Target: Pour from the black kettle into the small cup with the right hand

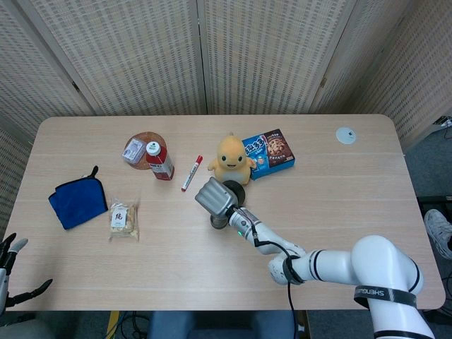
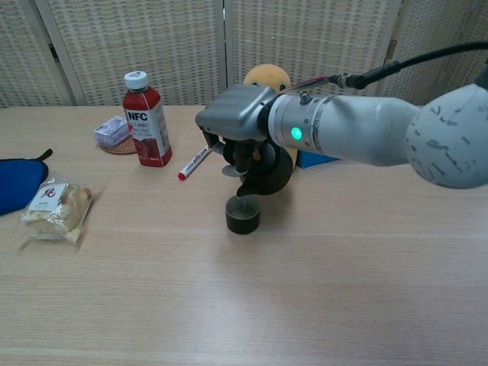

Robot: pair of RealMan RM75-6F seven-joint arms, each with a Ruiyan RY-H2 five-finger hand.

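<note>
- While my right hand [image 2: 238,126] grips the black kettle [image 2: 263,169], tipped, with its spout just above the small cup [image 2: 242,214] on the table [image 2: 343,267], I judge the pour is under way.
- I should tilt slowly and keep the spout over the rim — a jerk could spill.
- My left hand [image 1: 8,272] hangs off the table's near corner, fingers apart — holding nothing.

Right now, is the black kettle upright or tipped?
Tipped. In the chest view the right hand holds the black kettle tilted, its spout down over the small cup.
</note>
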